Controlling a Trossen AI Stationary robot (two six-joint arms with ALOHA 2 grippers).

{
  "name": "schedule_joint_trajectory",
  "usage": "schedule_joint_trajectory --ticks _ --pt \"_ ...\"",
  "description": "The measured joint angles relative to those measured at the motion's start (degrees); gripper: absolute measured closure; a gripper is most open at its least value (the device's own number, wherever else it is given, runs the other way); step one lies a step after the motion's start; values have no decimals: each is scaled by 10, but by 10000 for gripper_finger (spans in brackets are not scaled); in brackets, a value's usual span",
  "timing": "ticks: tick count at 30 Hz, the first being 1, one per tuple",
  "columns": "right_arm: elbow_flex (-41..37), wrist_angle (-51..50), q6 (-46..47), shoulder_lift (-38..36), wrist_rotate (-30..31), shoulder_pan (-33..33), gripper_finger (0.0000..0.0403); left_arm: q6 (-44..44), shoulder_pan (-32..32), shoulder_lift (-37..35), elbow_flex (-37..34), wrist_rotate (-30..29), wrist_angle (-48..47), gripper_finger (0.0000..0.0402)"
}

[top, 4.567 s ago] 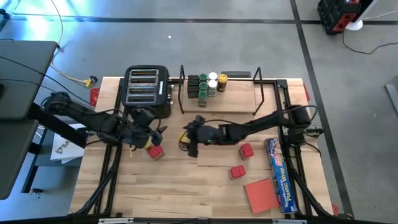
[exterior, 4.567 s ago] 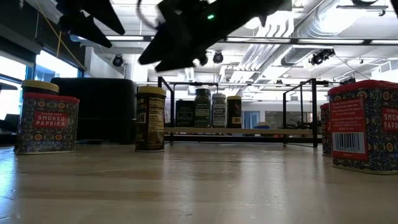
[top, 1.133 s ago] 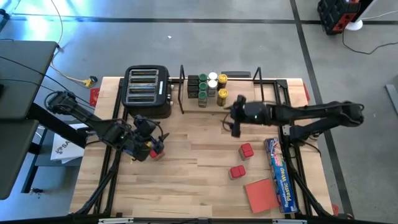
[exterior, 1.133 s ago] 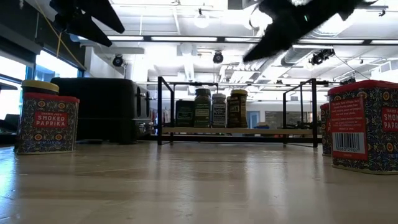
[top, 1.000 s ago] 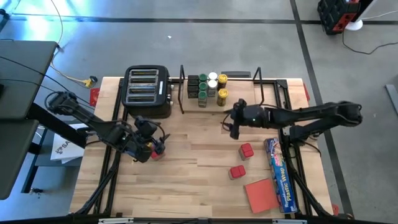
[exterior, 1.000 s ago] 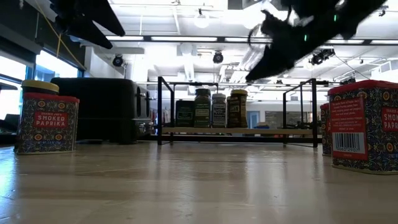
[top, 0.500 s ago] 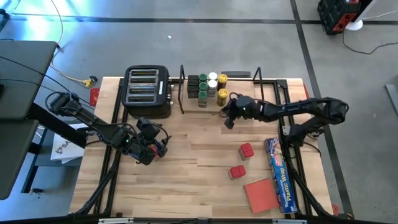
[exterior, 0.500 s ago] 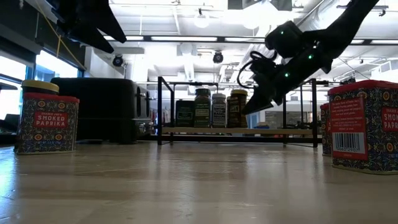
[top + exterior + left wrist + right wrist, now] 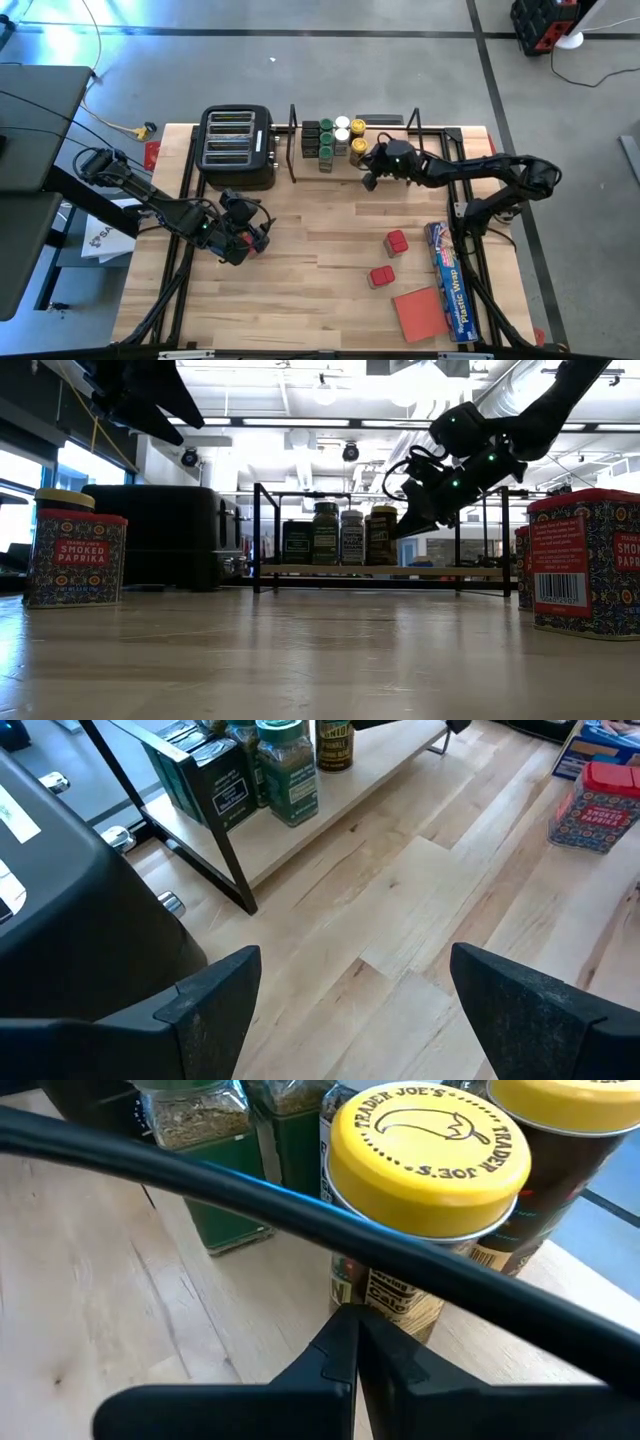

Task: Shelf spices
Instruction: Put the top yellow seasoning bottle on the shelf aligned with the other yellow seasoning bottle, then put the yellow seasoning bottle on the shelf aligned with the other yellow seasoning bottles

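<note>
The shelf (image 9: 395,152) stands at the far edge, with several spices (image 9: 332,138) at the left end of its board. My right gripper (image 9: 368,182) is shut at the shelf's front, its tips (image 9: 355,1340) under a rod (image 9: 200,1185) and right before a yellow-lidded jar (image 9: 430,1160). My left gripper (image 9: 258,238) hangs open over a red paprika tin (image 9: 75,555), which the arm hides in the high view. Its wrist view shows only bare table between the fingers (image 9: 215,1010). Two red tins (image 9: 397,241) (image 9: 381,276) stand on the table's right half. My right gripper's shut fingertips (image 9: 345,1330) stand level at the lower wall (image 9: 385,1295) of the yellow-lidded jar, coming from the near side. Whether they touch it, I cannot tell. The jar stands upright on the shelf board.
A black toaster (image 9: 237,145) stands left of the shelf. A long blue wrap box (image 9: 448,280) lies along the right edge, with a flat red pad (image 9: 420,312) near the front right. Bare wood lies in the middle (image 9: 320,250). A yellow lid (image 9: 65,498) shows behind the paprika tin.
My right gripper has shut and gone down and toward the far edge, from above the yellow-lidded jar, then on the table, to the shelf's front by the yellow-lidded jar. My left gripper has shifted slightly over the red tin and stays open.
</note>
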Motion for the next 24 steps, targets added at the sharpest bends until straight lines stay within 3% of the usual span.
schedule_joint_trajectory --ticks 17,21,24 --pt "0 35 -34 -5 4 -8 399 0 0 0 0 0 1 80" --pt "0 31 -44 -33 0 40 399 41 -30 0 0 12 11 80" --pt "0 30 -50 -58 0 93 399 16 -66 0 0 16 10 80"
